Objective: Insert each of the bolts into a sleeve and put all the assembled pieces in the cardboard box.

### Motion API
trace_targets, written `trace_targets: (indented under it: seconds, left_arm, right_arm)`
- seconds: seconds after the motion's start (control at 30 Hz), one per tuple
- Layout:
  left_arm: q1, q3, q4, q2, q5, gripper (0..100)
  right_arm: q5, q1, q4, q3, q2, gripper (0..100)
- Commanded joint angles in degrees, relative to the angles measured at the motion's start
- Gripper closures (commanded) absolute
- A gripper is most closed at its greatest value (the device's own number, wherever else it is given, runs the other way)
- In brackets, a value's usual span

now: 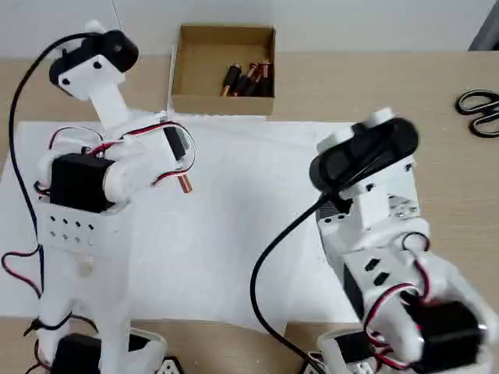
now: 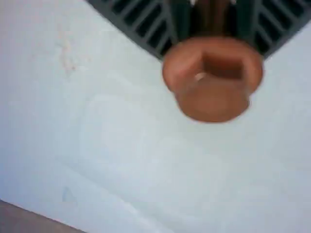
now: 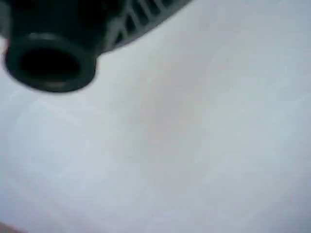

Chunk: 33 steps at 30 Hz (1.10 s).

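Note:
My left gripper [image 1: 181,165] is shut on a copper bolt [image 1: 185,184] and holds it above the white sheet, left of centre. In the left wrist view the bolt's head [image 2: 212,80] sticks out from between the dark fingers [image 2: 141,19]. My right gripper [image 3: 53,19] is shut on a black sleeve [image 3: 48,60], whose open bore faces the camera above the sheet. In the high view the right arm [image 1: 366,179] stands over the sheet's right edge and hides its own gripper. The cardboard box [image 1: 183,74] at the back holds several assembled pieces [image 1: 248,79].
A white sheet [image 1: 234,241] covers the middle of the wooden table. Black scissors [image 1: 479,109] lie at the far right edge. Cables run along both arms.

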Motion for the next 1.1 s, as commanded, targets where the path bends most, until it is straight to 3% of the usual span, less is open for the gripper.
trace_targets:
  seconds: [0.0, 0.17, 0.33, 0.43, 0.6, 1.07]
  left_arm:
    - [2.2, 2.59, -6.77, -2.99, -3.6, 99]
    - [7.91, 9.27, -14.77, -3.25, -5.01, 99]
    - [11.78, 10.33, -19.96, -3.25, -4.84, 99]
    - [13.01, 10.51, -22.95, -2.99, -4.84, 99]
    - [18.29, 14.11, -27.08, -3.34, -4.22, 99]
    - [21.01, 25.19, -38.42, -6.51, -3.87, 99]
  right_arm:
    - [0.0, -0.48, -16.04, 16.79, -5.67, 99.2]
    - [-0.09, -1.01, -33.19, 36.13, -12.35, 99.1]
    - [-0.09, -6.55, -39.69, 49.76, -21.76, 99.1]
    - [-0.53, -9.19, -41.8, 56.88, -28.0, 99.1]
    - [-11.52, -9.71, -41.98, 64.09, -37.67, 99.2]
    - [-12.13, -9.8, -42.33, 66.37, -43.74, 99.2]
